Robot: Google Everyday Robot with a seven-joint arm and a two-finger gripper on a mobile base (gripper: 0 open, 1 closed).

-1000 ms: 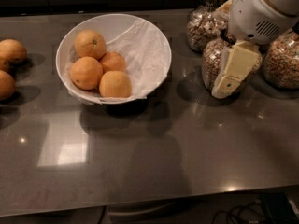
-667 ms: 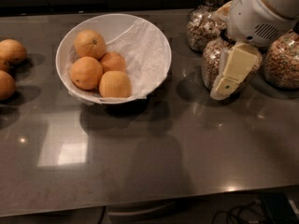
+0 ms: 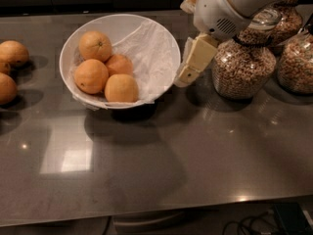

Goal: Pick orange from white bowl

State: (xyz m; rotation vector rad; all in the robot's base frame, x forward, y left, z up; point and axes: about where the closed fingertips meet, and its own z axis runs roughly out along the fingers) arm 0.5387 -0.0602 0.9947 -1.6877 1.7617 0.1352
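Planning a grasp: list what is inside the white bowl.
Four oranges on crumpled paper in the bowl; the paper covers the bottom. The tool hangs outside, between bowl and jar.

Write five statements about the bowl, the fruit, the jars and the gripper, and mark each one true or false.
1. The large round white bowl holds four oranges. True.
2. The gripper is down inside the bowl on an orange. False: it hangs just outside the bowl's right rim, touching no orange.
3. Loose oranges lie on the dark glossy table left of the bowl. True.
4. The grain-filled glass jars stand left of the bowl. False: they stand to its right, behind the gripper.
5. Crumpled white paper lines the bowl. True.
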